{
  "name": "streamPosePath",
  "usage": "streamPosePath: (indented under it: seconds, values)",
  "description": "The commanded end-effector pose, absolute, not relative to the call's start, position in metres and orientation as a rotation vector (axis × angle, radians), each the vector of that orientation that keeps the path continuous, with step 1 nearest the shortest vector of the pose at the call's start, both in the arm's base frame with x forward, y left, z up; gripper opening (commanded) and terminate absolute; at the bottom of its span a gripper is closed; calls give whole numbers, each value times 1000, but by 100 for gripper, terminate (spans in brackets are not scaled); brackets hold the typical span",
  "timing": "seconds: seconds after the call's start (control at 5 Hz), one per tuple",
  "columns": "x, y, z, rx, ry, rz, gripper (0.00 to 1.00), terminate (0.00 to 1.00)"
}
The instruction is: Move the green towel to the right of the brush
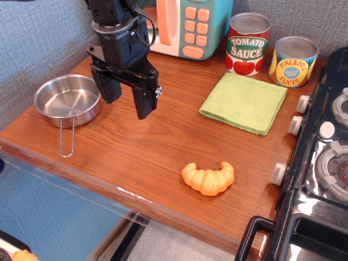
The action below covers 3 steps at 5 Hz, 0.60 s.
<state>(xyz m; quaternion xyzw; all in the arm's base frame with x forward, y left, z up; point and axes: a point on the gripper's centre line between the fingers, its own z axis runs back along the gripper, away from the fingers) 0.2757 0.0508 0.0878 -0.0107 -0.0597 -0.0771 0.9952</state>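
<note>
At the left edge of the wooden counter [136,157] sits a steel pan [68,99], handle toward the viewer. Just right of it hangs the gripper [126,100], its two black fingers spread apart and holding nothing, tips above bare wood.

No brush can be found in this view; whether the arm hides it cannot be told, so the target spot remains unconfirmed.

Further right, a toy croissant [209,178] lies near the front edge. The green towel [244,102] lies flat, well apart from the gripper, to its right and at about the same depth, just in front of the tomato sauce can [248,44] and pineapple can [294,61]. It is nearly square, its slightly longer axis running left to right, with edges skewed relative to the counter edge. The near-left corner is judged the closest grasp point. The stove [326,163] bounds the far right.
</note>
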Motion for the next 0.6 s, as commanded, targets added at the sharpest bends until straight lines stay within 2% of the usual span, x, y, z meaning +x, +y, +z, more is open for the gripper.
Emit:
streamPosePath:
  seconds: [0.0, 0.4]
  values:
    - [276, 51, 88, -21, -120, -155, 100, 0]
    - [328, 12, 80, -10, -118, -160, 100, 0]
